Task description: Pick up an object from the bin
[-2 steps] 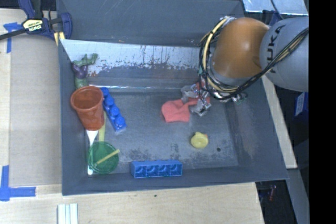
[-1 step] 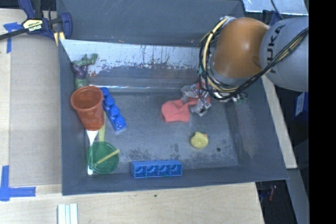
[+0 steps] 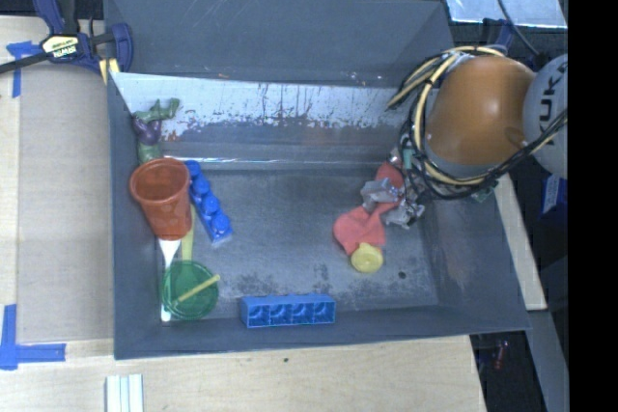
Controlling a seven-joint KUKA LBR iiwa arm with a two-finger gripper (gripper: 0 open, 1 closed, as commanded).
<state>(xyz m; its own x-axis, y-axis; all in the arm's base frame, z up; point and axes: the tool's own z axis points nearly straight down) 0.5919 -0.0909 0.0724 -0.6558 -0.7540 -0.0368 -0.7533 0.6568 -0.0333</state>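
Observation:
My gripper point(image 3: 394, 201) hangs low at the right side of the bin, partly hidden under the arm's orange cover. Right below and left of it lies a red soft-looking thing point(image 3: 355, 229) with a round yellow end point(image 3: 367, 258) pointing to the bin's front. The gripper's tip sits at the upper right end of this red thing, and a bit of red point(image 3: 387, 177) shows beside the gripper's body. Whether the gripper touches it I cannot tell.
Along the left wall lie an orange cup point(image 3: 162, 196), a row of blue bricks point(image 3: 207, 204), a white piece point(image 3: 171, 256) and a green round lid with a yellow stick point(image 3: 189, 289). A flat blue brick point(image 3: 288, 312) lies at the front, and a purple-green toy point(image 3: 153, 124) in the back left corner.

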